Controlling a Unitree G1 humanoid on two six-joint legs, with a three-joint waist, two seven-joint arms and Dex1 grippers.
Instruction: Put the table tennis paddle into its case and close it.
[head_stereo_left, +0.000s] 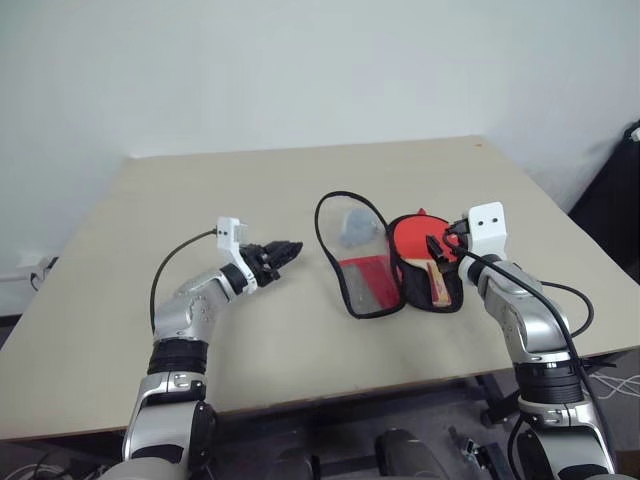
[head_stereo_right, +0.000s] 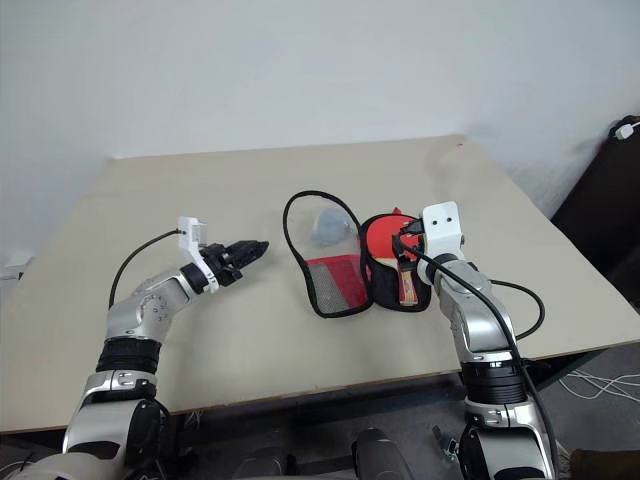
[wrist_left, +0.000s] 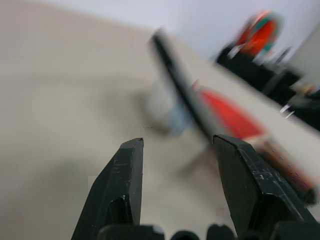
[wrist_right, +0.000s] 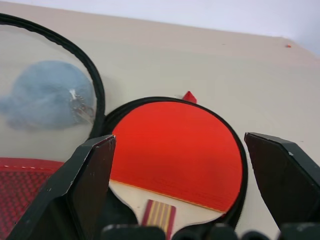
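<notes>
The paddle (wrist_right: 175, 150) lies red face up inside the lower half of the case (head_stereo_left: 400, 285), which rests opened flat on the table (head_stereo_left: 200, 200); the lid half (head_stereo_left: 355, 250) is folded out beside it, toward the robot's left, with its clear window and red mesh panel showing. A whitish-blue fluffy ball (wrist_right: 47, 95) on a small metal clip sits behind the lid window. The right gripper (wrist_right: 185, 175) hovers just above the paddle with its jaws spread wide and holding nothing. The left gripper (head_stereo_left: 280, 252) is near the lid's outer edge but apart from it, jaws partly parted and empty. Insertion appears complete; the remaining step is judged to be folding the lid over and closing the zip. Risks from here: the lid is soft, so a pinch on its thin black rim may slip or drag the whole case across the table, since nothing pins the base. The fluffy ball could be trapped under the lid and prevent it from lying flat. If the paddle handle shifts against the rim, the zip may jam. The zip pull cannot be made out in these views, so locating it may demand repositioning.
</notes>
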